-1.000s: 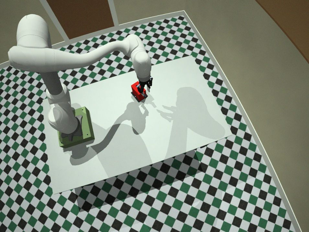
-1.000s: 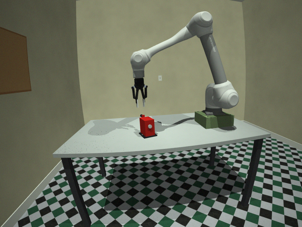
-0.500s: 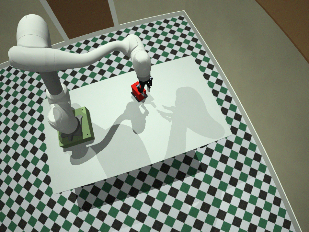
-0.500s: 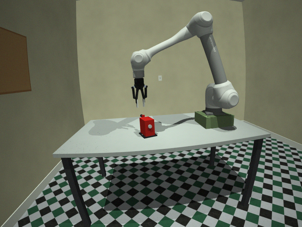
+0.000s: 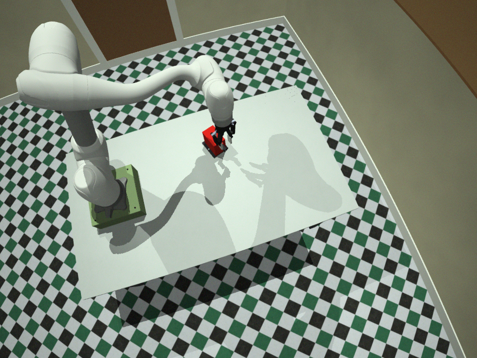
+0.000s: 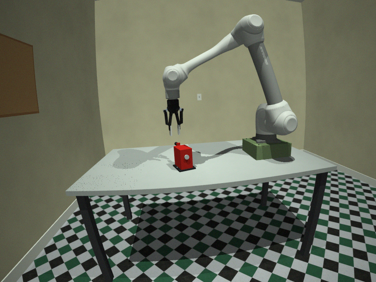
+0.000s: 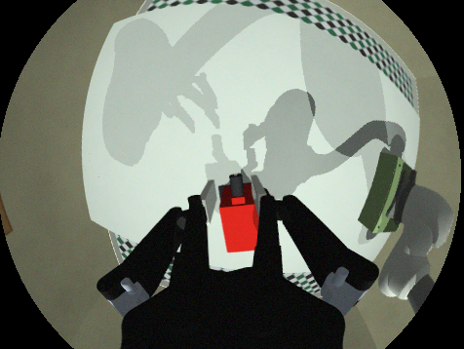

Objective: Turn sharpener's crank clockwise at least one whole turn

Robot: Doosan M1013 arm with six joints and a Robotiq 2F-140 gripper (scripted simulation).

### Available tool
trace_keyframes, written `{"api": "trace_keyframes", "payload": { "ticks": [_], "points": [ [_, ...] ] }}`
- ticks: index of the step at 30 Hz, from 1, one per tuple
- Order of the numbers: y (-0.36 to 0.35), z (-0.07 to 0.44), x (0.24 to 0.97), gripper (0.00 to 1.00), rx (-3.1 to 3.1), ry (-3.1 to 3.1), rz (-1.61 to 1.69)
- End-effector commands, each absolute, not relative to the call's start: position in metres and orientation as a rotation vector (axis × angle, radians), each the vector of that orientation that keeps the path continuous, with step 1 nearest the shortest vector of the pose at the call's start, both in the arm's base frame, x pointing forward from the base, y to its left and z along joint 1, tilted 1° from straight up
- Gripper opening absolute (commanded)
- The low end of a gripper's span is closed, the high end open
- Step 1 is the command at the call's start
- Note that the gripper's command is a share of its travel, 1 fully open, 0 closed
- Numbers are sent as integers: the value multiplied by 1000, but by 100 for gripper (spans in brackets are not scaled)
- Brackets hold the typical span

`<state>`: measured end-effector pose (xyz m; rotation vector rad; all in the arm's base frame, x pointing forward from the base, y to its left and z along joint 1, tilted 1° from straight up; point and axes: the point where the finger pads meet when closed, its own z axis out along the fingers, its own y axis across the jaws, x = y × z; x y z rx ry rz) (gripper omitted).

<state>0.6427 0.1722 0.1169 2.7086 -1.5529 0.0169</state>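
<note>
The red pencil sharpener stands on a dark base plate near the middle of the table. Its dark crank knob sits at the top of the circle, on the end facing away from the exterior camera. My gripper hangs pointing straight down, a short way above the knob. Its fingers are partly open with nothing between them. In the wrist view the knob shows in the gap between the two fingertips, well below them.
The arm's green mounting block sits on one end of the table. The table's edges drop to a checkered floor. Arm shadows lie across the table top.
</note>
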Motion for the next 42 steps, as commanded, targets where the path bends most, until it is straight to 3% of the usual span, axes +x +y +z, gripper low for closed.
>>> {"api": "trace_keyframes", "payload": {
  "ticks": [1, 42],
  "points": [
    [172, 106, 641, 32, 2706, -1550, 17],
    [169, 83, 641, 32, 2706, -1550, 17]
  ]
}}
